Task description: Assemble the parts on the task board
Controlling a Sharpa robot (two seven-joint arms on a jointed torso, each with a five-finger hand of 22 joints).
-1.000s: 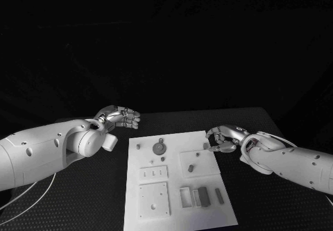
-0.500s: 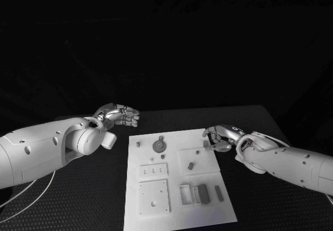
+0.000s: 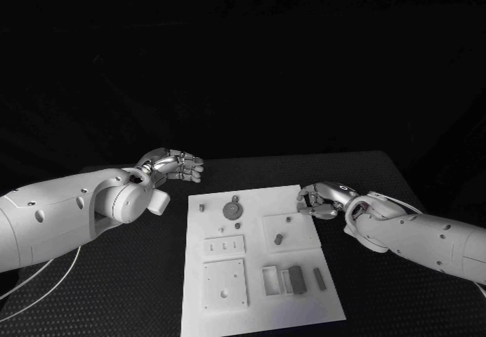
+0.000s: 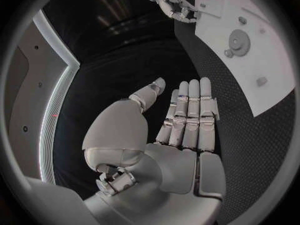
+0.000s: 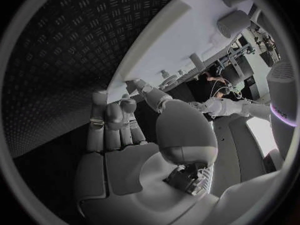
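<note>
- Both arms are clad in smooth white rounded shells; the left arm [image 3: 61, 214] has small dark round screw holes along its forearm.
- A bulging round white casing sits at the left wrist [image 3: 130, 200].
- Thin pale cables [image 3: 46, 277] loop under the left arm.
- Left hand [image 4: 181, 130] and right hand [image 5: 125, 135]: silver segmented fingers, smooth grey palm plates, a domed thumb base.

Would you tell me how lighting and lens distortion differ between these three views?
Head view: dark surroundings, the white task board stands out, its edges straight. Left wrist view: fisheye circle, the board's edges bend beyond the left hand. Right wrist view: same bending, with bright room light behind the right hand.
</note>
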